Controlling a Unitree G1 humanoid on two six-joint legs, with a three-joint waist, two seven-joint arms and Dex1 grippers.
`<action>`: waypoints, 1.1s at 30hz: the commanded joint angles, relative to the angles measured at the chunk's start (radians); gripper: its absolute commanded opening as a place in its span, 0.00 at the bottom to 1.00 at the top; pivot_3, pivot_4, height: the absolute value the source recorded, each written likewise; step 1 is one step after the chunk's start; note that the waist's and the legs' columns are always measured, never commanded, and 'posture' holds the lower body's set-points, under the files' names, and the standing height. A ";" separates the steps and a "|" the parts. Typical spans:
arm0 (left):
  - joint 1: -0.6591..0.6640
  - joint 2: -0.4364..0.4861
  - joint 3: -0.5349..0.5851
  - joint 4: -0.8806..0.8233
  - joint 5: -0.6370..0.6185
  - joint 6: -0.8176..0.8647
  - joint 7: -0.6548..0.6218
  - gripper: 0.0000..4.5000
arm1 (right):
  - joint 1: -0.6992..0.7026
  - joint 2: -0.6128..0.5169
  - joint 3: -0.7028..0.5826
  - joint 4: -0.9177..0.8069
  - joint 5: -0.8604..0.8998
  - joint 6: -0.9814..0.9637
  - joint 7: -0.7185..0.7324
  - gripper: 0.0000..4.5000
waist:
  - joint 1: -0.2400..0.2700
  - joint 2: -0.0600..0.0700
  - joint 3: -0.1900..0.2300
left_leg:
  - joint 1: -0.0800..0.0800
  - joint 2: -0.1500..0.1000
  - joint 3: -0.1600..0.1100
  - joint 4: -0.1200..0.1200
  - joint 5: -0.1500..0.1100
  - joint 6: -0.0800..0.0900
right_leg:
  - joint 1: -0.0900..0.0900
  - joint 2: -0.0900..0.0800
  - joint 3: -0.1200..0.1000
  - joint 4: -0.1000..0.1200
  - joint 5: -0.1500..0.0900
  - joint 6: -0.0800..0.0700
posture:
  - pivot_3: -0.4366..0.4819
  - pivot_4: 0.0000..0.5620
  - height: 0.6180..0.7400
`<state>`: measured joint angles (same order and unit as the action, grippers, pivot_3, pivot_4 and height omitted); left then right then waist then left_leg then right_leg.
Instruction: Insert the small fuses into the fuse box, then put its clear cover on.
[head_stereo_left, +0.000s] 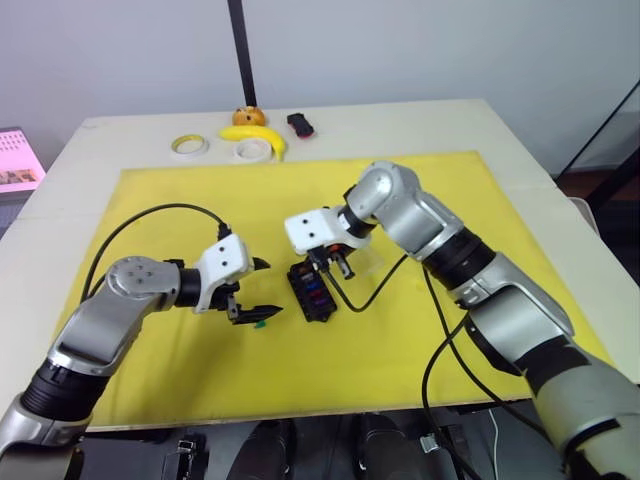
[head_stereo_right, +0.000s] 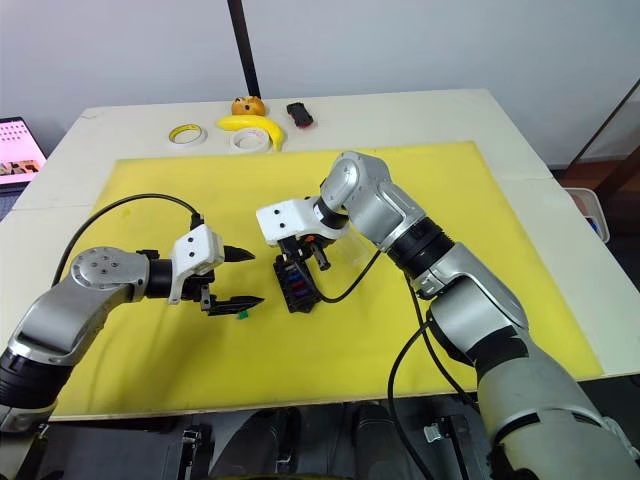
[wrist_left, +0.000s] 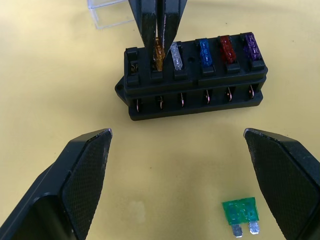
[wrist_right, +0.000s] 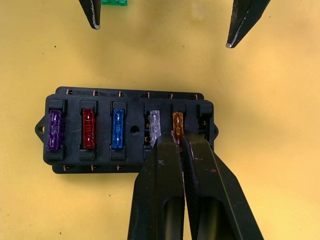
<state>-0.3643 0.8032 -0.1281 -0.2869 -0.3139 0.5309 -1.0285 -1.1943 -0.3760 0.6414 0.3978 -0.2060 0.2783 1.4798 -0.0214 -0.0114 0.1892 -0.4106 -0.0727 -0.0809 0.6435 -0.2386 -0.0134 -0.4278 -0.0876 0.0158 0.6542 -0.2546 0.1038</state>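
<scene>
The black fuse box (head_stereo_left: 310, 292) lies on the yellow mat between my two grippers. One row holds purple (wrist_right: 54, 130), red (wrist_right: 88, 129), blue (wrist_right: 117, 129) and grey (wrist_right: 154, 128) fuses. My right gripper (wrist_right: 178, 141) is shut on an orange-yellow fuse (wrist_right: 177, 122) that stands in the slot beside the grey one. The left gripper (head_stereo_left: 270, 288) is open, its fingers (wrist_left: 85, 180) spread wide just short of the box. A teal-green fuse (wrist_left: 241, 212) lies flat on the mat by the left fingertips. The clear cover (wrist_left: 112, 12) rests just beyond the box.
Two white tape rolls (head_stereo_left: 189, 146) (head_stereo_left: 252, 150), a banana (head_stereo_left: 258, 134), an orange object (head_stereo_left: 247, 116) and a small black-and-red object (head_stereo_left: 300, 125) sit along the table's far edge. The yellow mat (head_stereo_left: 180, 200) covers most of the table. Black cables loop from both wrists.
</scene>
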 joint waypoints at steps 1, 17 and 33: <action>-0.010 -0.001 0.015 -0.021 0.002 -0.018 0.005 0.99 | -0.039 0.001 -0.024 -0.006 -0.007 -0.011 0.002 0.00 | 0.000 0.000 0.000 | 0.000 0.000 0.000 0.000 0.000 0.000 | 0.000 0.000 0.000 0.000 0.000 0.000 | 0.48 0.27 1.00; -0.016 -0.003 0.011 -0.015 0.003 -0.022 0.004 0.99 | -0.047 0.003 -0.030 -0.008 -0.009 -0.020 0.008 0.00 | 0.000 0.000 0.000 | 0.000 0.000 0.000 0.000 0.000 0.000 | 0.000 0.000 0.000 0.000 0.000 0.000 | 0.48 0.27 1.00; -0.017 -0.005 0.012 -0.016 0.003 -0.021 0.007 0.99 | -0.038 -0.002 -0.021 -0.008 -0.011 -0.028 0.016 0.00 | 0.000 0.000 0.000 | 0.000 0.000 0.000 0.000 0.000 0.000 | 0.000 0.000 0.000 0.000 0.000 0.000 | 0.48 0.27 1.00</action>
<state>-0.3671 0.8014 -0.1282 -0.2858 -0.3135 0.5285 -1.0229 -1.2212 -0.3758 0.6384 0.4006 -0.2162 0.2564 1.4897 -0.0210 -0.0114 0.1892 -0.4106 -0.0727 -0.0809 0.6435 -0.2386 -0.0134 -0.4278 -0.0876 0.0158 0.6543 -0.2546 0.1038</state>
